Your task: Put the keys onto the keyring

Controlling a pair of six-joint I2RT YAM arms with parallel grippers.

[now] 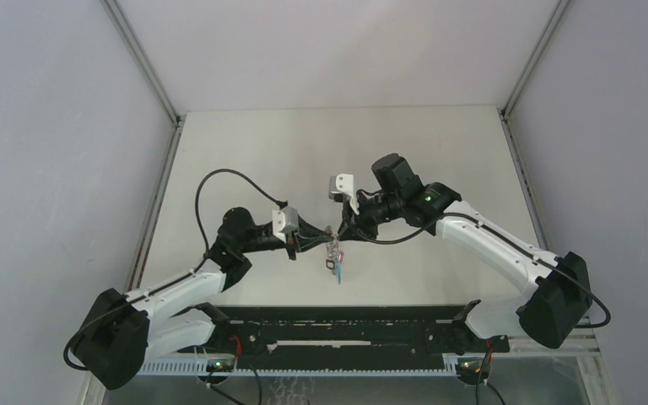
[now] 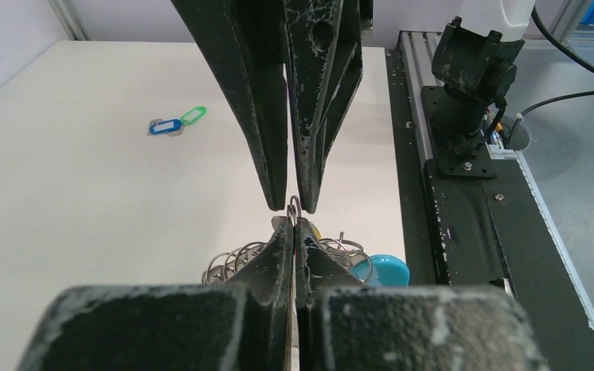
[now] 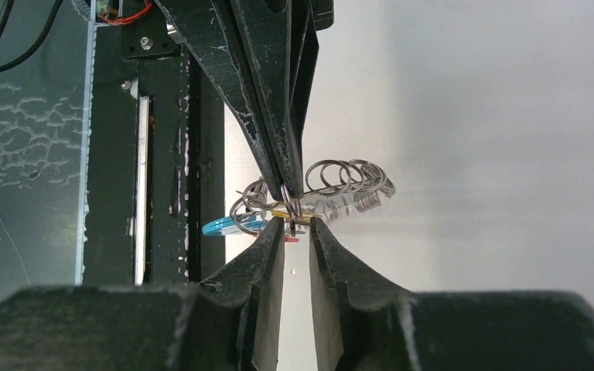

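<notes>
Grey metal loops of the keyring (image 3: 346, 179) hang in the air above the worktop (image 2: 85, 193), between the two arms. The left pincer (image 2: 294, 226) is clenched on one loop. The right pincer (image 3: 295, 232) meets it tip to tip, its jaws slightly parted around the same loop and, as far as I can judge, not pressing on it.

The main risk, I think, is at that narrow meeting point. Both sets of tips crowd one thin wire, so a small sideways push from the right pincer could twist the loop out of the left one's hold and drop the whole bundle. Because the loops overlap, the right jaws could also close on the wrong coil or beside it. A yellow key (image 2: 315, 229) shows as a sliver just beside the pinch. Whether it is threaded I cannot tell, and if only half on it could slip off.

Only the left wrist view shows the blue key (image 2: 165, 126) and green key (image 2: 193, 115), lying together on the worktop well apart from the ring. The right wrist view shows the gap between the right jaws plainly, and the coils side-on with the cyan piece (image 3: 228, 226) beside them. The top view shows only the bundle dangling between the two arms.
</notes>
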